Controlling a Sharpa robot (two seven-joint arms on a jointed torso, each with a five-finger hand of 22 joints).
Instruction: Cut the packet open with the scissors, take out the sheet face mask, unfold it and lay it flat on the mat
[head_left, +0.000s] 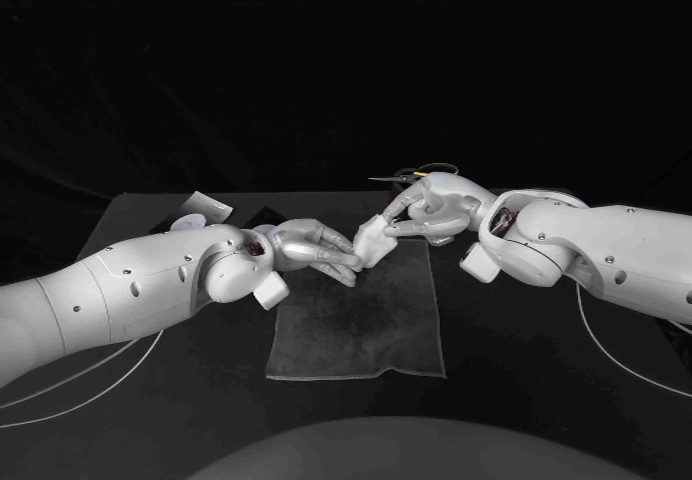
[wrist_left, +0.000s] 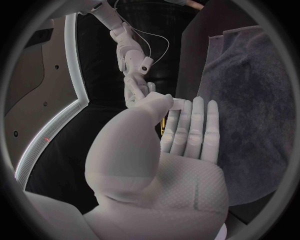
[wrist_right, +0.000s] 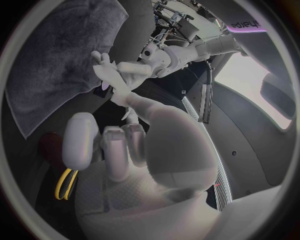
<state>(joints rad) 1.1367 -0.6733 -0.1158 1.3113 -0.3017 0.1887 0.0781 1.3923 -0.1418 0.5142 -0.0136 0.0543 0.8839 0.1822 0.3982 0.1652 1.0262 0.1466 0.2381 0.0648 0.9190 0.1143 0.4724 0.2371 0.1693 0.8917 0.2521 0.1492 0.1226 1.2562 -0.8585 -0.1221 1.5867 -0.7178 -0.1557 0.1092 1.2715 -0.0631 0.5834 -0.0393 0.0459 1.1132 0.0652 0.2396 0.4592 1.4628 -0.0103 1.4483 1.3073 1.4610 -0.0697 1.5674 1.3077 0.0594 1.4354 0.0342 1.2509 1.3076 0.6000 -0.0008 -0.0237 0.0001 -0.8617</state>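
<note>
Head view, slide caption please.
Left hand and right hand hold a pale folded sheet above the grey mat's far end.

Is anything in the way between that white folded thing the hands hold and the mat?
Nothing visible is. The folded white sheet, held between the left hand and the right hand, hangs over the far end of the mat, and the mat under it is bare.

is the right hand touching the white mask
Touching: the head view shows the right hand pinching the top of the sheet mask above the mat.
</note>
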